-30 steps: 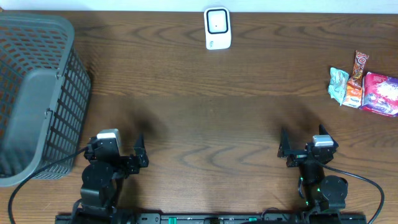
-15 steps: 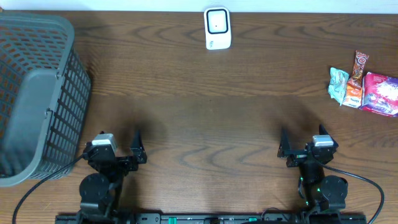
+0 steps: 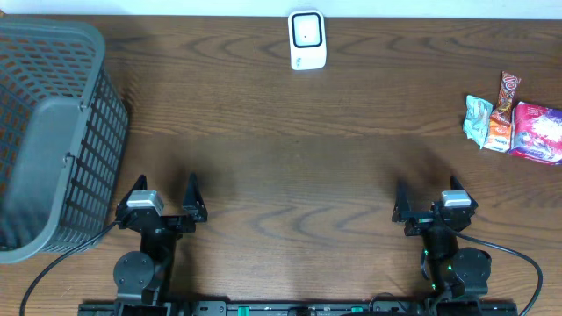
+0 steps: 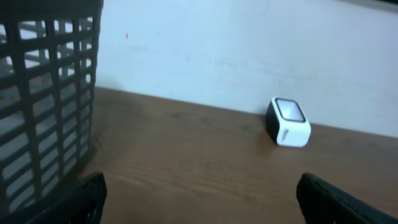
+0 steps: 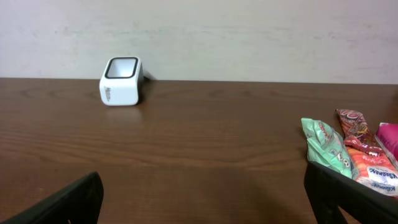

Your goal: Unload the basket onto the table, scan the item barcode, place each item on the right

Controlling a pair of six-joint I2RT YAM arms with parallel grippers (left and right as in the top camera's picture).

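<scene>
Left arm first: since a second ago it has swung round from a skewed pose and drawn back, so the left claw (image 3: 165,186) now points squarely up the worktop (image 3: 281,149), while the right arm has not shifted.

The dark wooden worktop fills the overhead view. A large grey mesh basket (image 3: 97,149) sits at its far left edge, its wall also showing on the left of the left wrist view (image 4: 50,124). Both arms rest at the near edge, well apart. The left claw is spread wide with nothing between its fingers, and the right claw (image 3: 428,195) is likewise spread and holds nothing.

The snack packets (image 3: 514,123) lie in a cluster at the right edge – a green one (image 5: 326,149), an orange bar (image 5: 357,140) and a pink pack (image 3: 537,132) touching side by side – far ahead and right of the right claw.

The white scanner (image 3: 307,39) stands at the far centre edge, near the pale wall (image 5: 249,31), well apart from both claws and from the packets.
</scene>
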